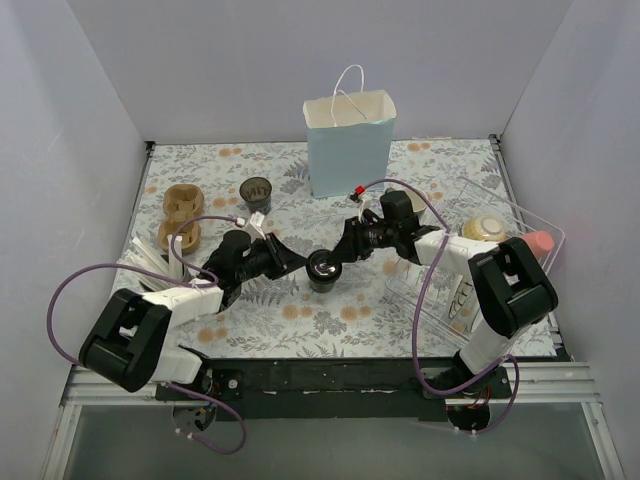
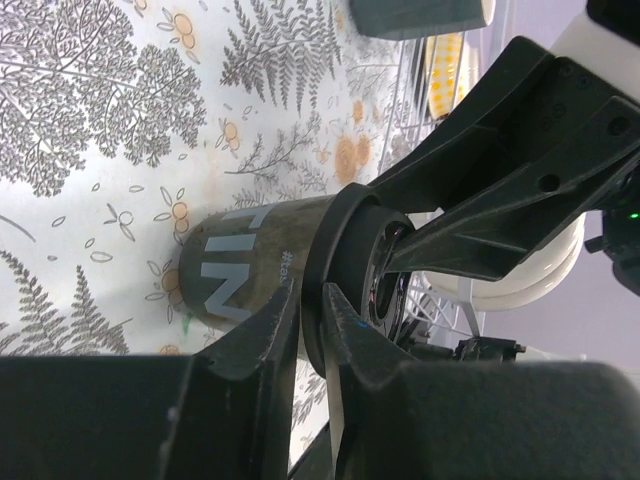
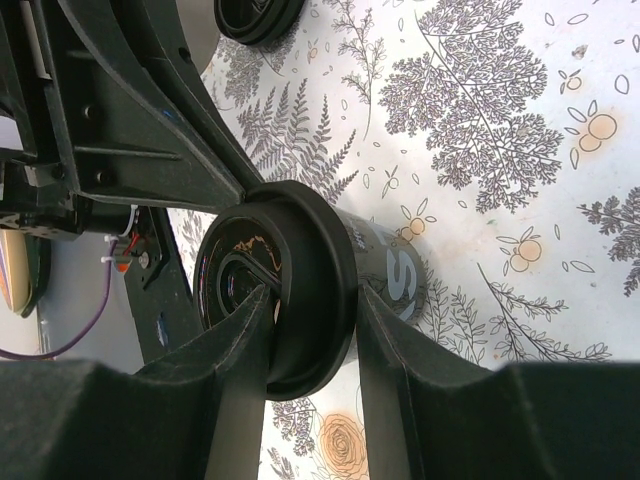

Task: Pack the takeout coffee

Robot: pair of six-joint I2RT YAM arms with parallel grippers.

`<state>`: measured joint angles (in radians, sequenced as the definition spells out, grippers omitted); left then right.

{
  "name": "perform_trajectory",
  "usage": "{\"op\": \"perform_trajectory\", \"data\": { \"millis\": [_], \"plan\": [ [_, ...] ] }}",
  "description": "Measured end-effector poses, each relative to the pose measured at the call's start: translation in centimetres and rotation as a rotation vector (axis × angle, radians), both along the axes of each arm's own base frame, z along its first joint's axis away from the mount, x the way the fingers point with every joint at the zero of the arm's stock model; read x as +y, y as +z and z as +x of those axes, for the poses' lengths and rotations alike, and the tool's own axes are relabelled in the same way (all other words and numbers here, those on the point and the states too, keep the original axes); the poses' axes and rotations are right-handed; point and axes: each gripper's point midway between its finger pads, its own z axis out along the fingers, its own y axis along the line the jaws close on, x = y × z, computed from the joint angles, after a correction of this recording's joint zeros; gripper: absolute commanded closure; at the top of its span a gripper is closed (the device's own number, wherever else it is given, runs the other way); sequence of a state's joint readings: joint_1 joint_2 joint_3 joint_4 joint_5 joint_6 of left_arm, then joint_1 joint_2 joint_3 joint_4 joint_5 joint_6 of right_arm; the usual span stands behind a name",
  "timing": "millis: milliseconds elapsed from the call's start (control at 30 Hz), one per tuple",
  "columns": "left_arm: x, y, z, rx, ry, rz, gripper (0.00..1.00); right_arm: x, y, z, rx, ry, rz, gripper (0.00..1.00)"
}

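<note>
The cup [image 1: 322,270] stands upright mid-tabletop [image 1: 330,322], its black lid [image 3: 300,290] on, well in front of the open blue bag [image 1: 350,145]. The right fingers [image 3: 235,350] pinch it at the lid, one across the top and one on the wall just under the rim. The left fingers [image 2: 265,345] do the same from the opposite side, drawn close about the rim. Gripping this high probably keeps the soft paper wall from being crushed and the cup level. Two holds look like a handover or a lid press. The bag is tall, so the cup must rise well clear before going in.
</note>
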<state>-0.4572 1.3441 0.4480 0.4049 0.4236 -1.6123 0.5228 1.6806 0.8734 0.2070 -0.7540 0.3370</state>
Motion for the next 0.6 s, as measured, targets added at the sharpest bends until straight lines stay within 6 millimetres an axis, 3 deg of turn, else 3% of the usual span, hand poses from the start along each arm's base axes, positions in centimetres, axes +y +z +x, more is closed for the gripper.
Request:
{"op": "perform_trajectory", "data": {
  "millis": [133, 400, 600],
  "plan": [
    [-0.2, -0.1, 0.4, -0.015, 0.010, -0.031, 0.85, -0.2, -0.1, 0.2, -0.003, -0.021, 0.004, 0.67],
    [-0.1, 0.2, 1.1, 0.005, 0.024, 0.034, 0.60, -0.4, 0.2, 0.4, -0.010, -0.043, 0.001, 0.68],
    [0.6, 0.3, 0.8, 0.053, 0.026, 0.161, 0.57, -0.4, 0.5, 0.3, -0.010, -0.045, 0.001, 0.69]
  ]
}}
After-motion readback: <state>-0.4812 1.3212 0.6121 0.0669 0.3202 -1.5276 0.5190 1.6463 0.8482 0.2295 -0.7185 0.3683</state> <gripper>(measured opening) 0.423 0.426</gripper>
